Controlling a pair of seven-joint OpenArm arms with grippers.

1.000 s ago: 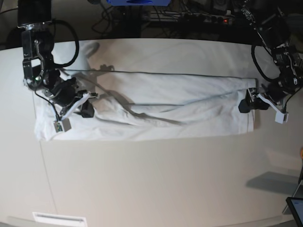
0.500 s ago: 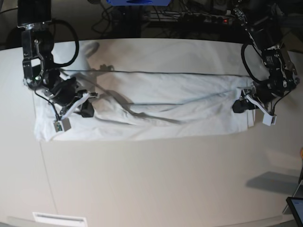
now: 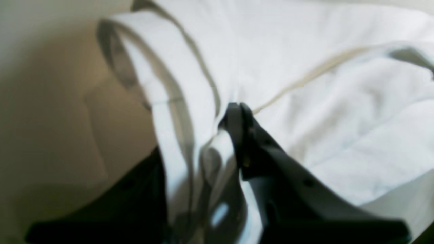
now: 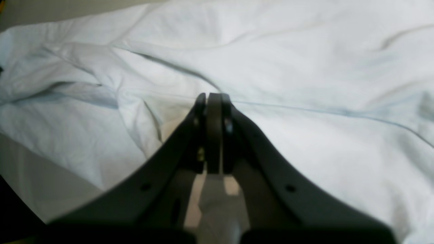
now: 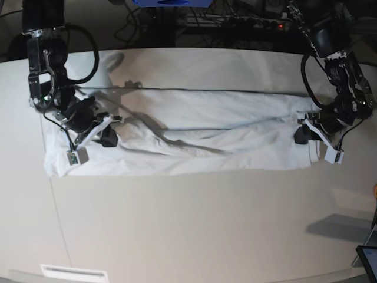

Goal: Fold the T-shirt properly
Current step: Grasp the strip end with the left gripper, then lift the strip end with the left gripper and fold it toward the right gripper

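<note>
The white T-shirt lies folded into a long band across the table, wrinkled along its middle. My left gripper is at the band's right end. In the left wrist view that gripper is shut on a bunched fold of the T-shirt's hemmed edge, and cloth hides one finger. My right gripper sits on the band's left part. In the right wrist view it is shut with its tips pinching a crease of the T-shirt, and folds radiate from the pinch.
The off-white table extends well in front of the shirt. Cables and a power strip run along the back edge. A dark device sits at the front right corner, a white label at the front left.
My left gripper went from open beside the shirt's right edge to shut on that edge, shifting slightly left and toward the front. The right arm has stayed put.
</note>
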